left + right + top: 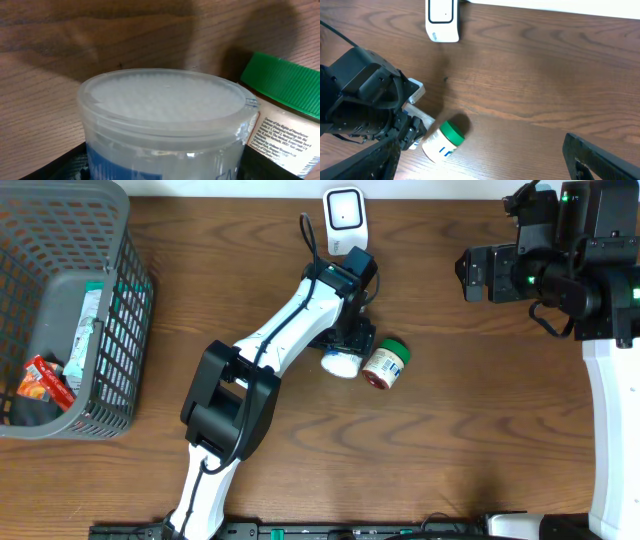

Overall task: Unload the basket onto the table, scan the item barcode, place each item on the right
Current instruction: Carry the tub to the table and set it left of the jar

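1. Clearly the set-down is the step in hand: the left claw (342,350) holds a clear tub (340,364) with a whitish lid, which sits on the table (480,440) near its middle, below the white scanner (345,210).
2. In the left wrist view the tub fills the frame, with a dark finger showing at each lower corner. The jaws stand wide on either side of it, pressing on its walls.
3. The next move, as I judge it, calls for opening the jaws and letting go of the tub on the table. Only a strip of blue print shows low on the tub, and no barcode is visible, so the tub may need rotating.
4. A jar (387,365) with a green lid lies on its side just beside the tub, on the right. It is the nearest thing in the way and could get nudged or rolled as the jaws open.
5. The right claw (480,155) is wide open with nothing in it, parked at the far right, well apart from the tub.
6. A grey basket (130,280) at the left edge holds a few packets and is well out of the path.
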Available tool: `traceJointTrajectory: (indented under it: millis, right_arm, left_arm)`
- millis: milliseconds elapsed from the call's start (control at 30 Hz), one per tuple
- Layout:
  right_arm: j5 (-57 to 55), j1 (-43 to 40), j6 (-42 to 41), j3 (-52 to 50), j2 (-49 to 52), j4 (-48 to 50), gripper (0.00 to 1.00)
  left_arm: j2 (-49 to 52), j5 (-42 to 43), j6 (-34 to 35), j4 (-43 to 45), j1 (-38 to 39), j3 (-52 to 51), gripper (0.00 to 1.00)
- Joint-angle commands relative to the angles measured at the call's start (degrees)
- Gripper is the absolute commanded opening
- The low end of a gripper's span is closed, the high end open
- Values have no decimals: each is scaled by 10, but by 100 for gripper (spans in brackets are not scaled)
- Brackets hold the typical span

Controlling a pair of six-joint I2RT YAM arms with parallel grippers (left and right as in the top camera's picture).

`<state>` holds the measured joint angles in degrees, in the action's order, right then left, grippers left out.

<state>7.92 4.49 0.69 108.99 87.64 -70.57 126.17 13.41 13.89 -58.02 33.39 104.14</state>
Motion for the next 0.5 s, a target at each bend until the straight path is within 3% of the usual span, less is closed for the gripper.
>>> traceJointTrajectory:
  millis: [0,467]
  right_arm:
    - [1,4,7,8,0,0,99]
    - [1,4,7,8,0,0,99]
  left_arm:
    - [-4,1,15,0,2,-7,74]
    - [-4,54,29,5,5,-16,74]
